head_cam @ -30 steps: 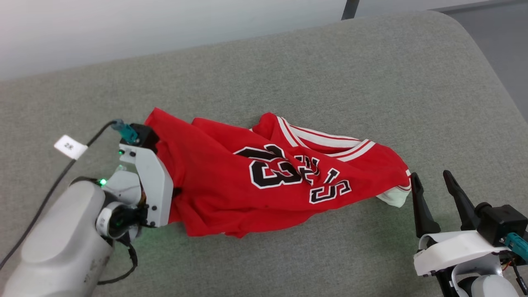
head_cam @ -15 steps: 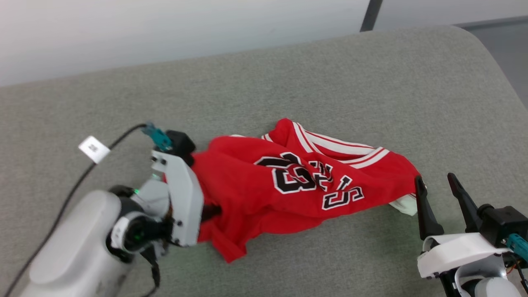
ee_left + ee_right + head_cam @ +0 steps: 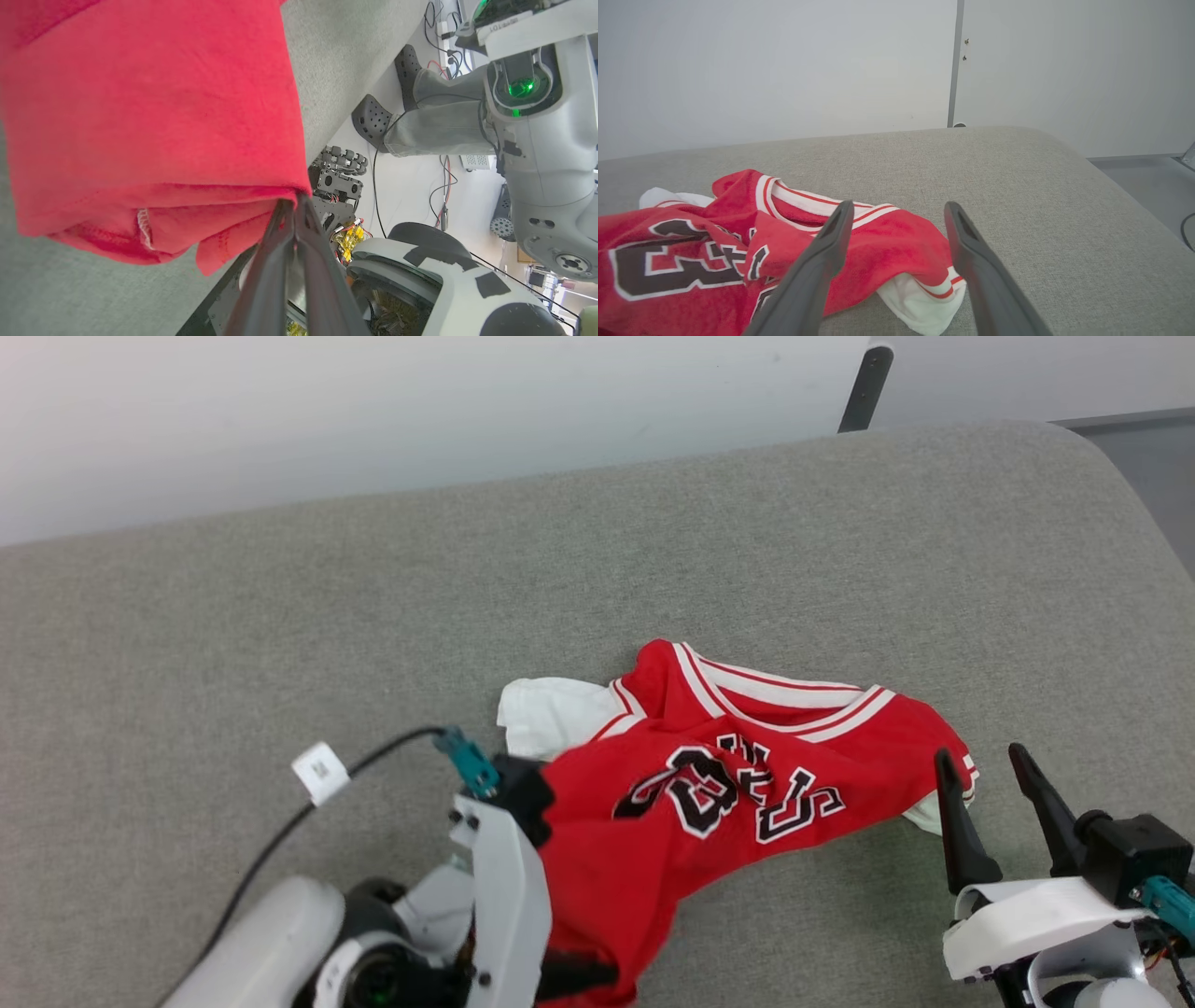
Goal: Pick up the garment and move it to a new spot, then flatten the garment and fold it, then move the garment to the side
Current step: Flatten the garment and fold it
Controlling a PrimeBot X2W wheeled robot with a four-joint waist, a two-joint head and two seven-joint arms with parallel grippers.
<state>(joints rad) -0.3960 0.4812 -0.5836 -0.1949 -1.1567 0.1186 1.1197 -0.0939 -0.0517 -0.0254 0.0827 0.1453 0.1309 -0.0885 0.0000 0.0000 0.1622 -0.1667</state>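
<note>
Red cloth of the garment (image 3: 738, 784) lies bunched on the near right part of the grey upholstered surface (image 3: 373, 597). Its chest lettering faces up and is crumpled, with one white sleeve panel poking out at the far side and another at the right end. The left gripper (image 3: 293, 210) has its jaws pressed together on a folded red edge at the garment's near end. That end seems raised off the surface, close to its near edge, while the rest drags on the fabric. The right gripper (image 3: 980, 758) hovers just beside the garment's right end, jaws apart and nothing between them.

The likeliest trouble is the grip itself. In the left wrist view the cloth sits right at the fingertips, so friction from the rough upholstery could pull the edge free during a carry. Held at one point only, the garment would probably bunch into a rope and land more tangled, which would make flattening harder. A release this near the edge could let the garment slide off to the floor. The right gripper's nearer finger stands close enough to the white sleeve to snag it if that arm shifts.
</note>
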